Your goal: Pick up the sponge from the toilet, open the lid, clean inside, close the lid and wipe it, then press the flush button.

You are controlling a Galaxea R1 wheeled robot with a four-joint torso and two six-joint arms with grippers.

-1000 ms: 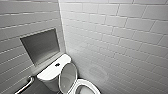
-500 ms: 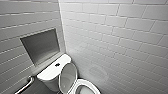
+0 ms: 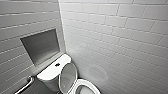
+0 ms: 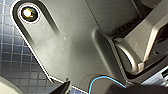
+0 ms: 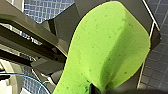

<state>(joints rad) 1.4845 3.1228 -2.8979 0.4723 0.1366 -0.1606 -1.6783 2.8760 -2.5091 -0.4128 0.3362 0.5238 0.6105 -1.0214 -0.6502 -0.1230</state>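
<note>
Right gripper [image 5: 98, 88]: you've got it clamped on the sponge [image 5: 107, 50], as best your right wrist camera shows; a dark finger bites in at the narrow part.
Sponge: bright green and speckled, right up against the lens, standing up out of the grip and bowed to one side.
Left gripper [image 4: 63, 88]: just a dark tip at the edge of your left wrist picture, but it's wide open.
Floor [image 4: 15, 62]: small dark blue square tiles under both wrists.
Toilet [image 3: 50, 72]: white and glossy, tucked into the corner at the lower middle of your head view, well clear of the sponge.
Bowl [image 3: 87, 83]: the oval rim is in sight and open to you at the bottom edge.
Lid [image 3: 67, 76]: up, standing between bowl and tank and leaning back toward the tank.
Flush button [image 3: 57, 64]: small dark spot in the middle of the tank top, nothing touching it.
Grab bar [image 3: 26, 85]: pale rail on the left wall, beside the tank.
Niche [image 3: 41, 46]: grey recess in the left wall, above the tank.
Wall tiles [image 3: 120, 37]: white brick-laid tiles behind and to the right of the toilet.
</note>
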